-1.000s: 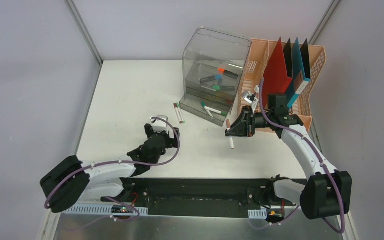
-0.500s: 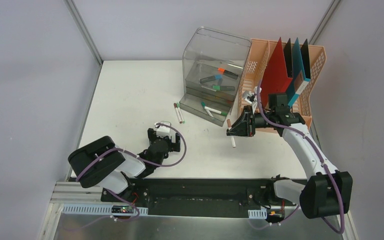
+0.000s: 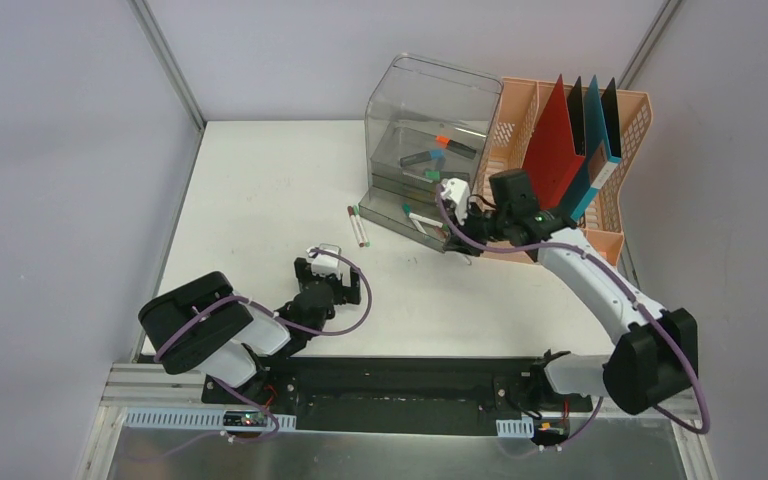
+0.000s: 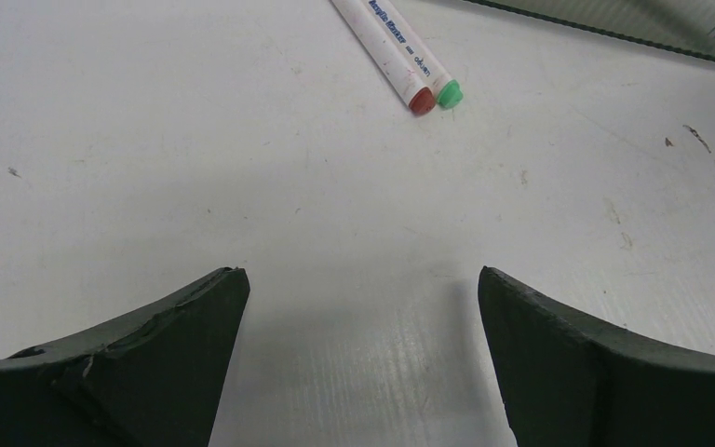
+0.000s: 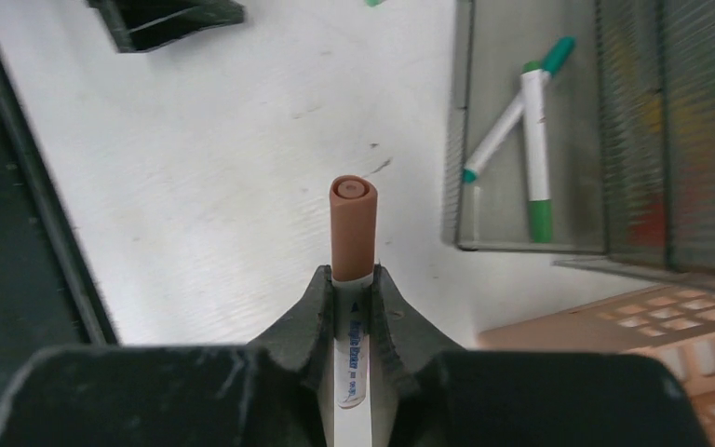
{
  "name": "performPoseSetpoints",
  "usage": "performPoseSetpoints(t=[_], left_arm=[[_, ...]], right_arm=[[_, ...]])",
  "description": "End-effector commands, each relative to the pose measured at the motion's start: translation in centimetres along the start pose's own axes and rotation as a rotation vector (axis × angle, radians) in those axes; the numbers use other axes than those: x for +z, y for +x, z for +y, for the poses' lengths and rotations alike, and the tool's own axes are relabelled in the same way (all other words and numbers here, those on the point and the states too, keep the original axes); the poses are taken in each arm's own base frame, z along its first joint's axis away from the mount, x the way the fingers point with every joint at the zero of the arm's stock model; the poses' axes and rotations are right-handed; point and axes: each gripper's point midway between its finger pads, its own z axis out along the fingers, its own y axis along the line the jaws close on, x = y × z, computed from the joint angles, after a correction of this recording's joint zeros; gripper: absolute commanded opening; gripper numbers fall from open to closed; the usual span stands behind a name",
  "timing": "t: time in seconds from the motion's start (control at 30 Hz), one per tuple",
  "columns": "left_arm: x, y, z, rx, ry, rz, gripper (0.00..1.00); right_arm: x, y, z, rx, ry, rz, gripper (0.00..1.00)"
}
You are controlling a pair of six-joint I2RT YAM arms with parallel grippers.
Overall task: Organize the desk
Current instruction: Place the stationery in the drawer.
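Note:
The desk [image 3: 260, 190] is a white tabletop. My right gripper [image 5: 352, 275] is shut on a white marker with a brown cap [image 5: 352, 219], which sticks out past the fingertips. In the top view my right gripper [image 3: 458, 226] hangs at the front of a clear tiered organizer [image 3: 430, 130]. The organizer's lowest tray [image 5: 484, 186] holds two green-capped markers [image 5: 532, 140]. My left gripper [image 3: 328, 268] rests low over the desk near the front, open, with nothing between its fingers [image 4: 195, 317]. Ahead of it lie two markers side by side [image 4: 396, 56], one red-capped and one green-capped.
A peach mesh file basket [image 3: 600, 215] with red, black and teal folders stands right of the organizer. More markers lie on the organizer's upper shelves [image 3: 438, 158]. A black rail [image 3: 390, 385] runs along the desk's front edge.
My right arm has turned and lowered the brown-capped marker at the organizer's front. My left arm came down toward the desk and now holds still.

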Motion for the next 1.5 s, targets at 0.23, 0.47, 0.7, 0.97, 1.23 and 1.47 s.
performPoseSetpoints(t=[0.23, 0.47, 0.7, 0.97, 1.23, 1.47], left_arm=[[0.1, -1.2, -0.8, -0.007, 0.007, -0.049, 0.99], [0.1, -1.2, -0.8, -0.003, 0.008, -0.050, 0.99], [0.2, -1.2, -0.9, 0.002, 0.008, -0.048, 0.99], [0.3, -1.3, -0.6, -0.007, -0.023, -0.043, 0.99], [0.5, -1.4, 0.6, -0.023, -0.127, -0.002, 0.99], [0.5, -3.1, -1.0, -0.028, -0.074, 0.011, 0.97]], right_arm=[[4.0, -7.7, -8.9, -0.338, 0.369, 0.097, 0.08], [6.8, -8.4, -10.7, -0.360, 0.484, 0.177, 0.62], [6.0, -7.5, -7.0, -0.281, 0.340, 0.159, 0.86], [0.0, -5.4, 3.0, -0.274, -0.031, 0.057, 0.93], [-5.4, -3.2, 4.6, -0.137, -0.059, -0.163, 0.96], [-7.4, -1.7, 3.5, -0.070, 0.009, -0.256, 0.99]])
